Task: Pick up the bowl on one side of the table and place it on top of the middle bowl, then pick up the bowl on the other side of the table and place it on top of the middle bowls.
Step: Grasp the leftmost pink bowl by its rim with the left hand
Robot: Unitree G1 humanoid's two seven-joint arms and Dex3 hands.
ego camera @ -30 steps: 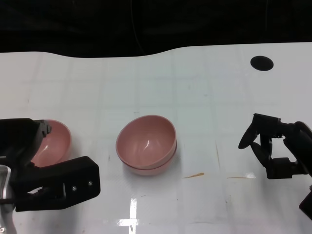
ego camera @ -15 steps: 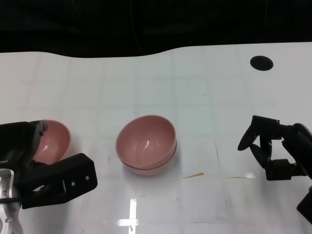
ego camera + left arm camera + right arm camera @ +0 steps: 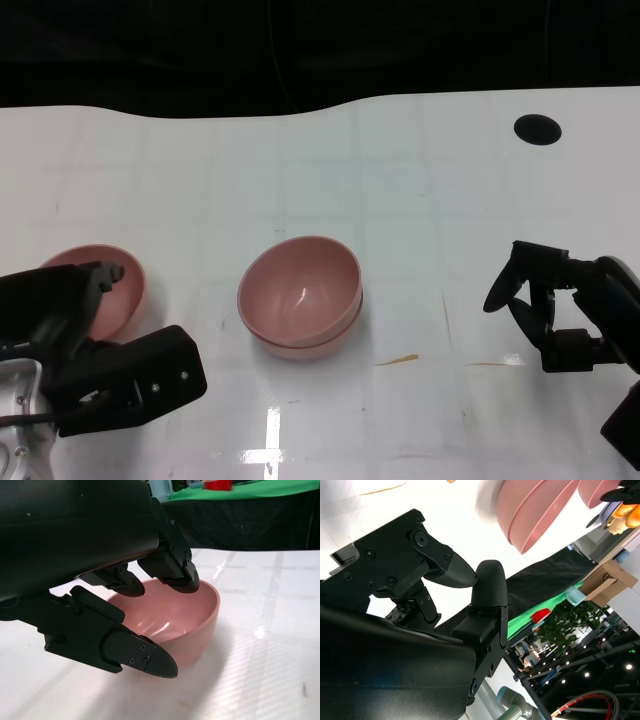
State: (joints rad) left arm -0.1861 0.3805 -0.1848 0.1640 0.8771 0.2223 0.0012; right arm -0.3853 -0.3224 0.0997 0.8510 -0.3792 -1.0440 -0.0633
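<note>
Reaching with my left hand (image 3: pixel 95 360), fingers spread and holding nothing, I have the upper fingers over the near rim of the smooth pink round bowl (image 3: pixel 110 290) at the table's left and the thumb (image 3: pixel 127 652) outside its wall. I judge it light, rigid and rather slick (glossy, likely plastic or glazed), so a pinch across the thin rim, thumb outside and fingers inside, looks the best hold. To its right, mid-table, sit the two matching pink bowls already nested (image 3: pixel 300 297), the upper one tilted. My right hand (image 3: pixel 560 310) hovers empty, fingers closed, over the glossy white table (image 3: pixel 400 200) far right.
</note>
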